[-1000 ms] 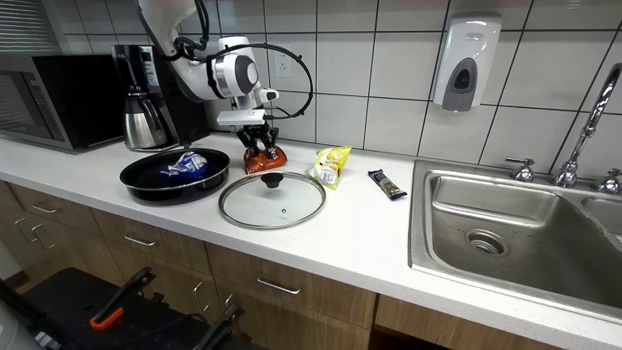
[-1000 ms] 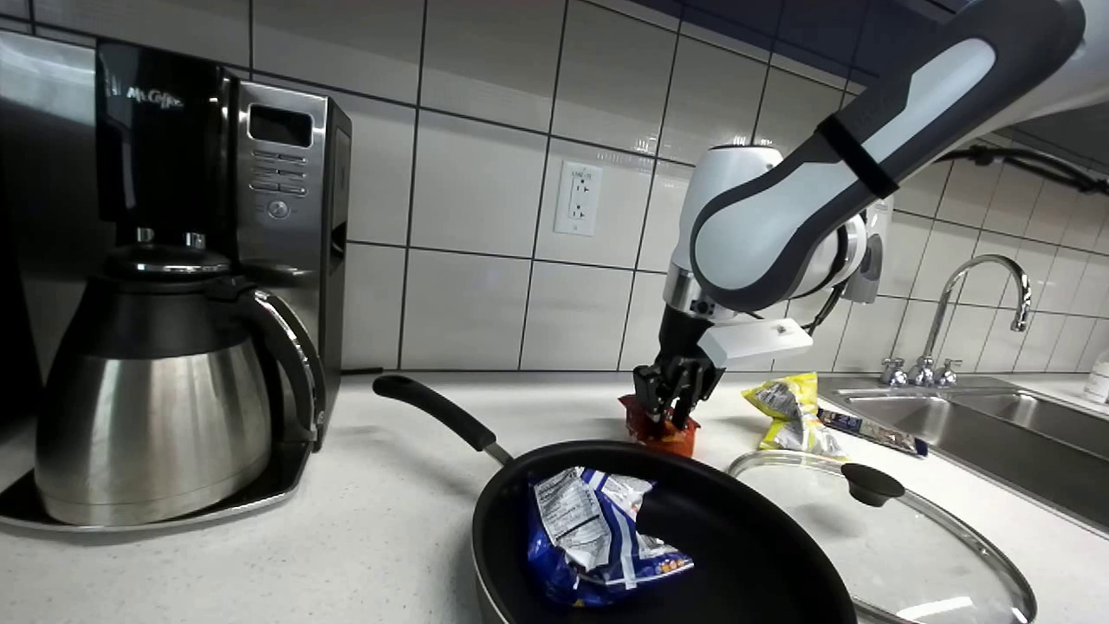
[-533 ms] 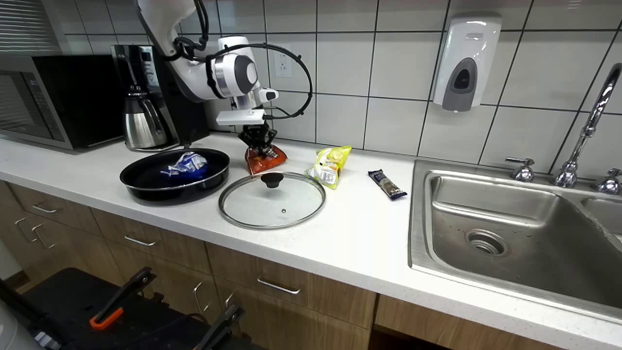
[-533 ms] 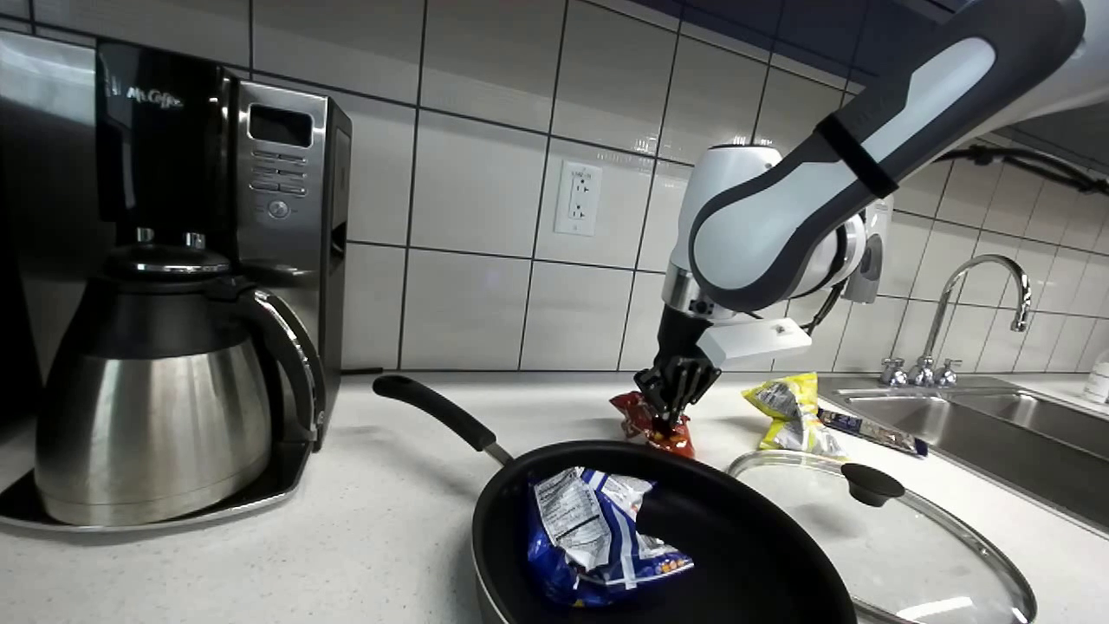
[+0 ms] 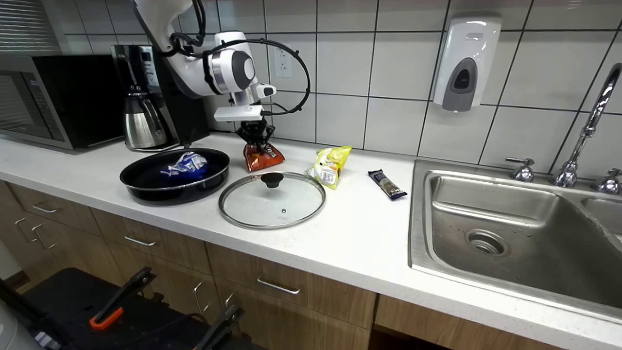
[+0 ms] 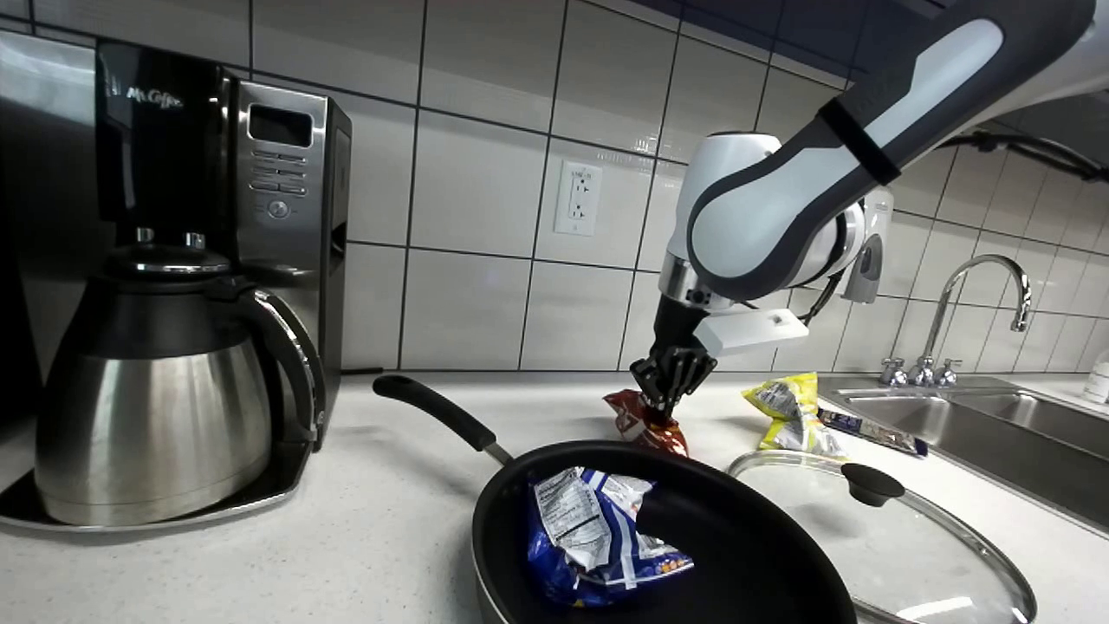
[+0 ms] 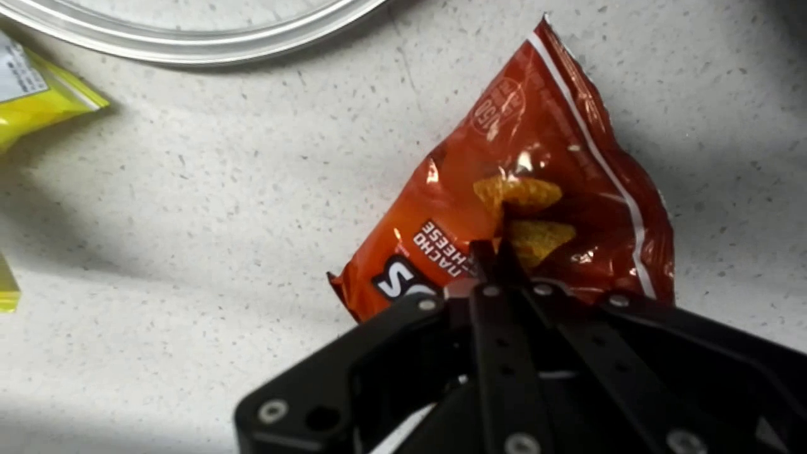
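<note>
My gripper (image 7: 495, 255) is shut on the middle of a red chip bag (image 7: 454, 170), with the foil pinched and creased between its fingertips. The red bag also shows below the gripper in both exterior views (image 5: 265, 159) (image 6: 632, 414). Whether it is just off the counter or still touching it I cannot tell. A black frying pan (image 5: 141, 187) stands beside it with a crumpled blue bag (image 6: 589, 537) inside. A glass lid (image 5: 272, 211) with a black knob lies flat in front of the red bag. A yellow bag (image 5: 331, 166) lies nearby.
A dark wrapped bar (image 5: 387, 184) lies between the yellow bag and the steel sink (image 5: 420, 243). A coffee maker (image 6: 286, 173) with a steel carafe (image 6: 156, 425) and a microwave (image 5: 73, 97) stand on the pan's far side. The tiled wall is close behind the gripper.
The gripper's fingers closed on the red bag between the earlier frames. Since then the arm has risen slightly and shifted a little toward the pan, and the bag has moved with it.
</note>
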{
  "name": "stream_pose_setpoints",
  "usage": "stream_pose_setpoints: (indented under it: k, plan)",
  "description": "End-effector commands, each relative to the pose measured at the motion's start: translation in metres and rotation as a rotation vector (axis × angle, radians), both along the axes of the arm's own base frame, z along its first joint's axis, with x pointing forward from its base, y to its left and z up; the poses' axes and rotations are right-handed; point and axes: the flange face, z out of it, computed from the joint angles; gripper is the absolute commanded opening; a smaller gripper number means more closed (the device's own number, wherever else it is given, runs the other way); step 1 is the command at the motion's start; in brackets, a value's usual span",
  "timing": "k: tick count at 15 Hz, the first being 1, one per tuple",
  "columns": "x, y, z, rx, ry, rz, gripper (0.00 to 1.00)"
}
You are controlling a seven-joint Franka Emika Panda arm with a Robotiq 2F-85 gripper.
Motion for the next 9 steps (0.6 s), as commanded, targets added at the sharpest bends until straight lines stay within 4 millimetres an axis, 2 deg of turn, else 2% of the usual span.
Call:
stream_pose_setpoints:
  k: [1, 9]
  plan:
    - [-0.007, 0.004, 0.031, -0.028, -0.022, 0.007, 0.00]
    - [-0.031, 0.025, 0.082, -0.026, -0.061, 0.065, 0.00]
